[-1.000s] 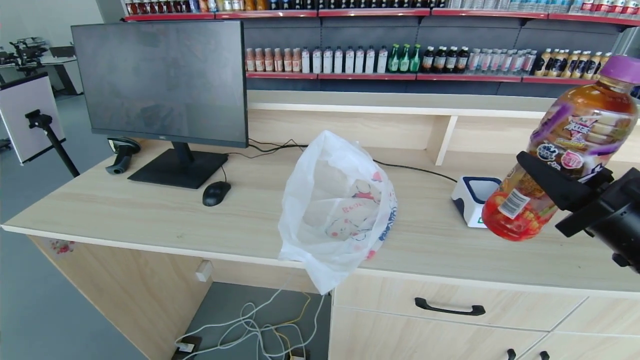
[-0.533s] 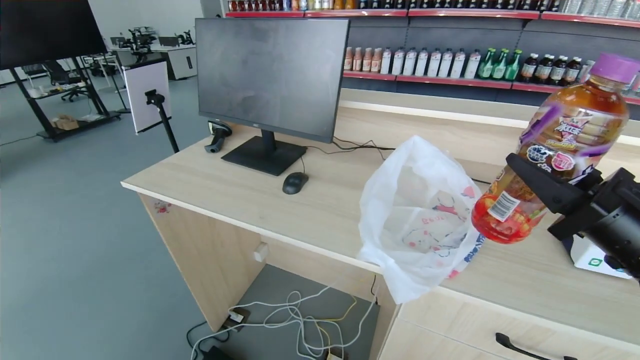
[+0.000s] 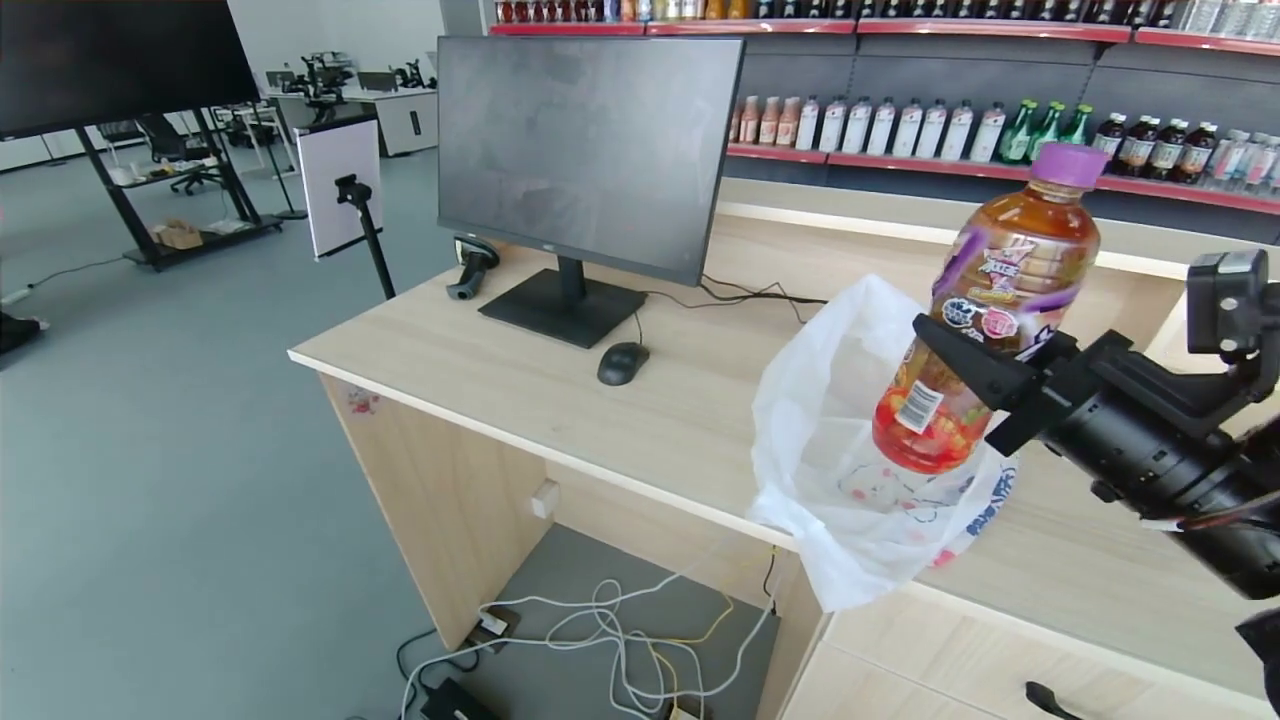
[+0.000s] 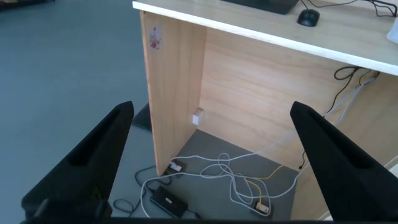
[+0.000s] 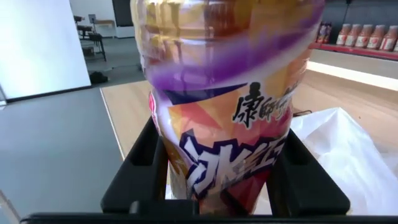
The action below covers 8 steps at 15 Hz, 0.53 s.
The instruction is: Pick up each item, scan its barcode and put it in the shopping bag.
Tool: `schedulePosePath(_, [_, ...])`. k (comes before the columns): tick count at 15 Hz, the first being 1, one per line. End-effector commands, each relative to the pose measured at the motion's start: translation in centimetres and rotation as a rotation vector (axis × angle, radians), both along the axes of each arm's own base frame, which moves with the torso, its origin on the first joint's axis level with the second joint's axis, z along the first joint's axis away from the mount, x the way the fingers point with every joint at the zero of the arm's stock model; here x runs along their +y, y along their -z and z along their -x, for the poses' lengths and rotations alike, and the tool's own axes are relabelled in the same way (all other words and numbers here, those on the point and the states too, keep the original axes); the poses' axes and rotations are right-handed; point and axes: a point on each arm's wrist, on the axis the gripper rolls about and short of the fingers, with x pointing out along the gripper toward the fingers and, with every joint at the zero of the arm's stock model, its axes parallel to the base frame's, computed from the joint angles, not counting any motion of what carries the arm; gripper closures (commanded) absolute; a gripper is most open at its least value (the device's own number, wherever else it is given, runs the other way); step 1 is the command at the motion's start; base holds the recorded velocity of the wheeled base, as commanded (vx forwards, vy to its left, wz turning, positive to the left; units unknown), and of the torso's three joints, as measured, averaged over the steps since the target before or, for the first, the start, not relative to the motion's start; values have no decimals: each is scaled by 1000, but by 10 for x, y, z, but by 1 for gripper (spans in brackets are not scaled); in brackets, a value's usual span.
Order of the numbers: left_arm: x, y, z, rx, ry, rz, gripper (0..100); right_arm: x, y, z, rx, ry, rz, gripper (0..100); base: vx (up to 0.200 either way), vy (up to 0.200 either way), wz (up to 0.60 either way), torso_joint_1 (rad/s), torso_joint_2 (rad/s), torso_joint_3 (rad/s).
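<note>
My right gripper (image 3: 985,375) is shut on a bottle (image 3: 985,310) of amber drink with a purple cap and a purple and orange label. It holds the bottle nearly upright, its base at the open mouth of the white plastic shopping bag (image 3: 860,480) on the wooden counter (image 3: 690,410). In the right wrist view the bottle (image 5: 227,106) sits between the black fingers (image 5: 140,168), with the bag (image 5: 348,155) behind it. My left gripper (image 4: 211,162) hangs open at about counter height, over the grey floor by the counter's side panel.
A black monitor (image 3: 590,150), a mouse (image 3: 622,362) and a handheld scanner (image 3: 470,268) stand on the counter's left part. Shelves of bottles (image 3: 930,125) line the back wall. Cables (image 3: 620,640) lie on the floor under the counter.
The head camera has swung left. Allowing for that, the right gripper has carried the bottle left, from beside the bag to its opening, and set it more upright.
</note>
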Motion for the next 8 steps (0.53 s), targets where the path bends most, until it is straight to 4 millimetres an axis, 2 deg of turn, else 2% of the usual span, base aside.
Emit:
schedulePosePath(1, [0,0,0,-1,-1,0,0,9,24,-40,74,10,18,100,0,0,0,0,0,0])
schedulePosePath(2, [0,0,0,-1,-1,0,0,13,28,-55,74,8,17,100,0,0,0,0,0,0])
schedulePosePath(4, [0,0,0,-1,-1,0,0,19,41,-73,99,7,24,100,0,0,0,0,0,0])
schedulePosePath(6, [0,0,0,-1,-1,0,0,22,44,-86,83,11,30,100,0,0,0,0,0,0])
schedulePosePath(8, [0,0,0,-1,-1,0,0,17,42,-100,62,36,17,100,0,0,0,0,0,0])
